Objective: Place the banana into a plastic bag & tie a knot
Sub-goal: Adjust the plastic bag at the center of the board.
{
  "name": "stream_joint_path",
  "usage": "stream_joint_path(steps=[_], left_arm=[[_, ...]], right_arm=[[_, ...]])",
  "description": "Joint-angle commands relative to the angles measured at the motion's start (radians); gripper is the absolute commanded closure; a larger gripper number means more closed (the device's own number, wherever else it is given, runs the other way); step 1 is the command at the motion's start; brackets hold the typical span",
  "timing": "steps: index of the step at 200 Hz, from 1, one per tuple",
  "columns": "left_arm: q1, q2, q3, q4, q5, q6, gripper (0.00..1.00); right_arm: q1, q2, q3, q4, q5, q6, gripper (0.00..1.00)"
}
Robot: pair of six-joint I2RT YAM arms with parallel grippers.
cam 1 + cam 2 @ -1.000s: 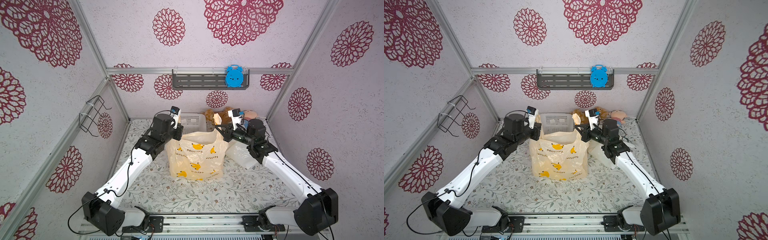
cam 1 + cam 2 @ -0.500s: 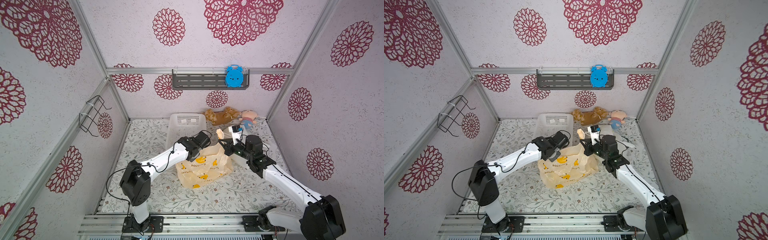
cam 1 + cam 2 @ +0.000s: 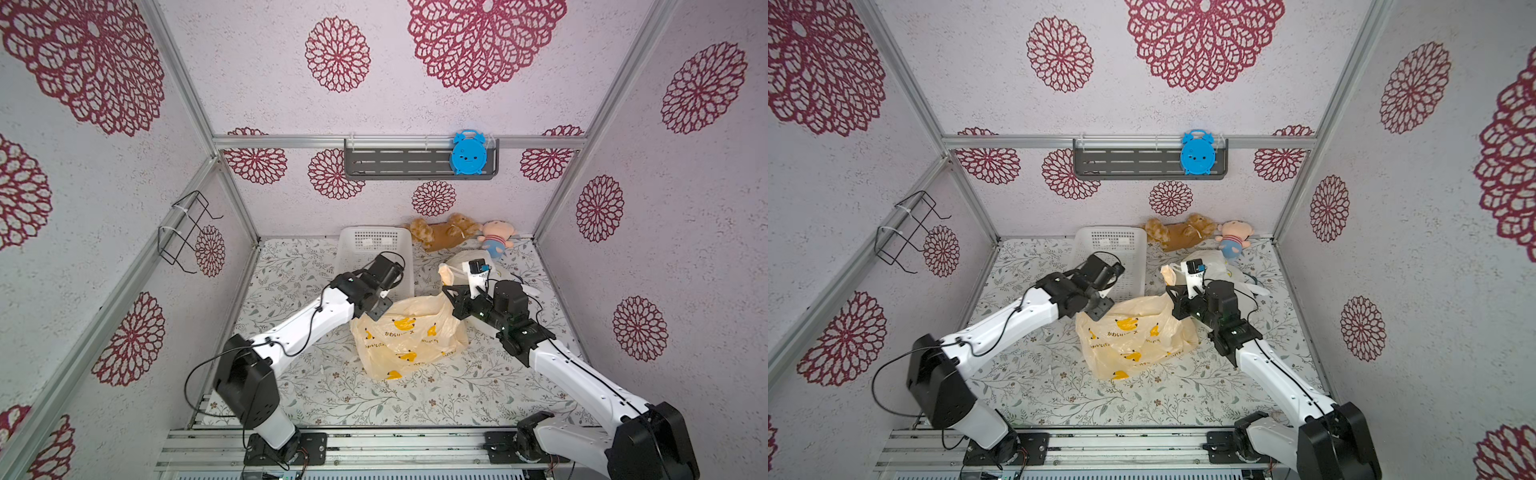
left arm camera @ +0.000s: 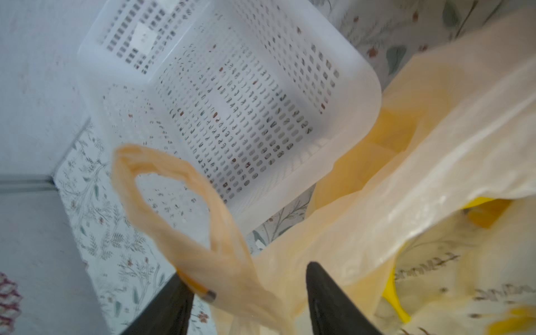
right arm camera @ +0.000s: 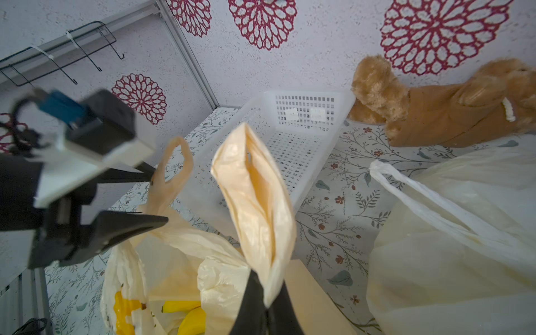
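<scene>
Banana (image 5: 188,317) sits down inside the plastic bag (image 3: 409,332), which slumps on the tabletop (image 3: 291,266) between the arms. Right pincer (image 5: 266,290) is clamped on the bag's right handle (image 5: 258,203), held upright. Left pincer (image 4: 246,271) stands apart, with the left handle loop (image 4: 229,249) draped loose between its jaws and stretching away toward the white basket (image 4: 232,87). Judgement: the left arm is nearer and must close on the loop before the handles can cross.

Left arm (image 3: 291,334) and right arm (image 3: 582,376): white links, black joints.
</scene>
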Motion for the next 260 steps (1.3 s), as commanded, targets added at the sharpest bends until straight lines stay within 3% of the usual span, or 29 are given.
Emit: stream_joint_path(steps=[1,17,21,56,93,107,116,134,156,187,223,260], left_arm=[[0.044,-0.085,-0.079,0.144,0.160,0.001,0.17],[0.089,-0.158,-0.139,0.203,0.219,-0.014,0.08],[0.099,-0.180,-0.154,0.220,0.237,-0.018,0.00],[0.189,-0.386,-0.338,0.423,0.370,-0.102,0.03],[0.248,-0.561,-0.489,0.550,0.354,-0.151,0.03],[0.317,-0.602,-0.554,0.608,0.389,-0.186,0.03],[0.373,-0.615,-0.598,0.658,0.469,-0.215,0.03],[0.454,-0.613,-0.704,0.813,0.604,-0.289,0.03],[0.516,-0.573,-0.793,0.966,0.676,-0.375,0.03],[0.630,-0.482,-0.830,1.137,0.894,-0.523,0.03],[0.666,-0.434,-0.867,1.282,0.956,-0.578,0.03],[0.682,-0.355,-0.896,1.501,1.142,-0.619,0.03]], right_arm=[[-0.007,-0.008,0.050,0.012,-0.031,0.000,1.00],[-0.009,0.001,0.065,-0.001,-0.045,-0.006,1.00],[-0.009,0.002,0.070,-0.006,-0.046,-0.008,1.00],[-0.018,0.019,0.096,-0.023,-0.079,-0.008,1.00],[-0.022,0.043,0.122,-0.037,-0.113,0.000,1.00],[-0.023,0.048,0.128,-0.040,-0.120,-0.002,1.00],[-0.024,0.053,0.133,-0.044,-0.121,-0.002,1.00],[-0.025,0.057,0.144,-0.057,-0.130,-0.007,1.00],[-0.025,0.062,0.166,-0.089,-0.138,-0.017,1.00],[-0.026,0.072,0.189,-0.125,-0.145,-0.031,1.00],[-0.027,0.079,0.194,-0.121,-0.167,-0.027,1.00],[-0.025,0.092,0.210,-0.138,-0.177,-0.035,1.00]])
